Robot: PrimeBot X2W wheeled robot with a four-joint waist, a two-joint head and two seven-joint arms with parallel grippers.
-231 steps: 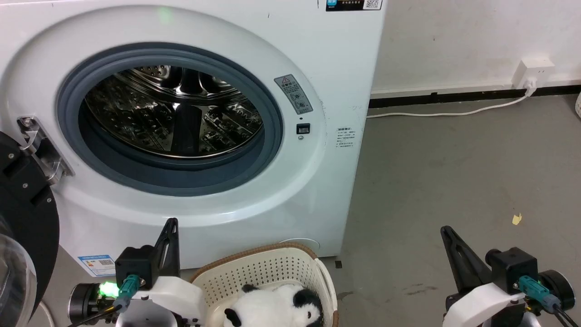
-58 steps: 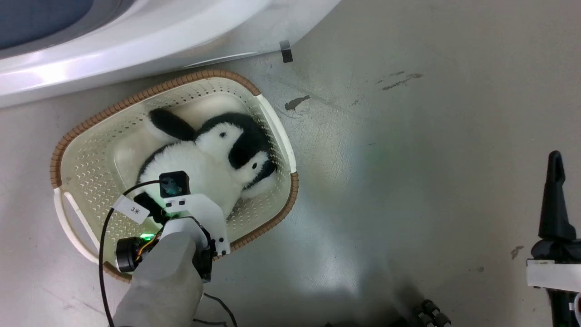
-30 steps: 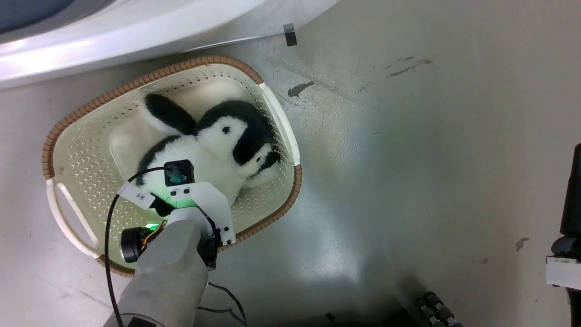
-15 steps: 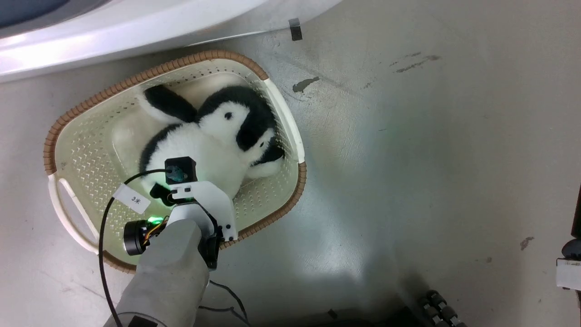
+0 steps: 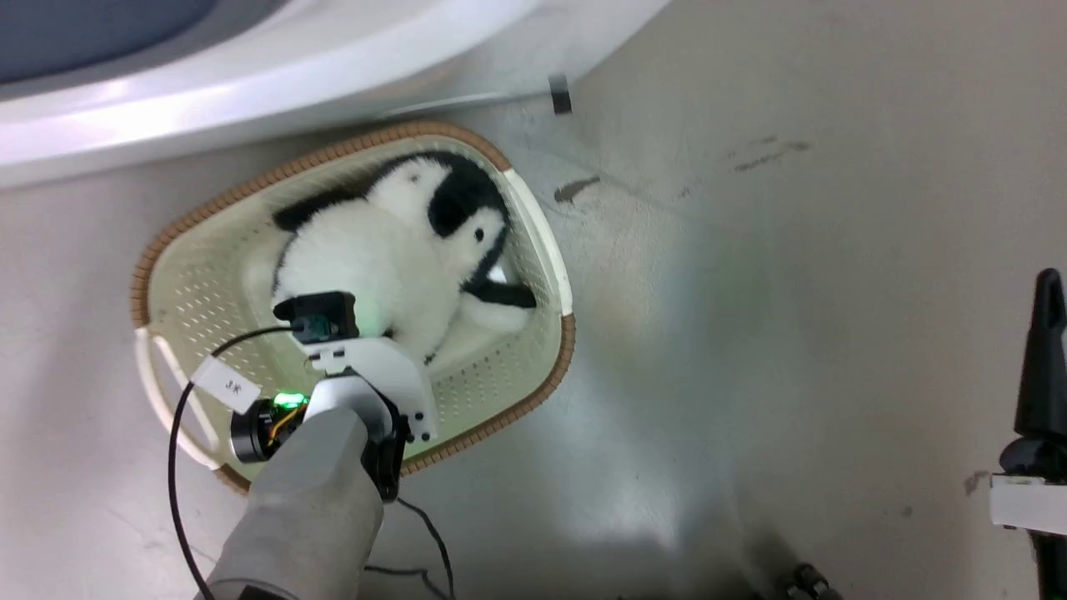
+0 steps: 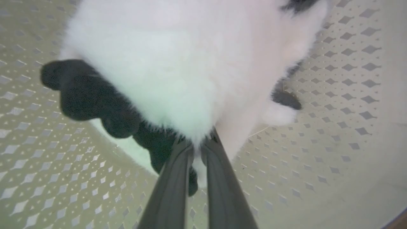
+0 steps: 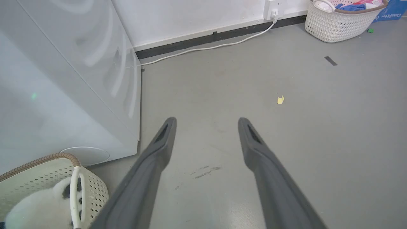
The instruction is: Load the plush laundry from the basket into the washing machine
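Note:
The plush panda [image 5: 392, 250] sits in the cream basket [image 5: 533, 392], its head pushed up against the far rim beside the washing machine [image 5: 250, 75]. In the left wrist view, my left gripper [image 6: 197, 144] has its fingers nearly together, pinching white fur at the panda's [image 6: 178, 63] lower body next to a black limb, above the perforated basket floor [image 6: 318, 127]. In the head view, the left wrist hides those fingers. My right gripper [image 7: 206, 122] is open and holds nothing, over bare floor right of the washer [image 7: 63, 79]. One of its fingers [image 5: 1046, 333] stands at the head view's right edge.
In the right wrist view, a second basket [image 7: 343, 19] full of clothes stands at the far wall. A white cable [image 7: 206, 47] runs along the skirting to a socket [image 7: 273, 9]. A yellow scrap [image 7: 280, 100] lies on the grey floor. The washer's corner is close to the basket [image 7: 63, 178].
The panda has shifted inside the basket toward the far rim, with the left gripper still on it, and looks partly raised. The head view has also shifted.

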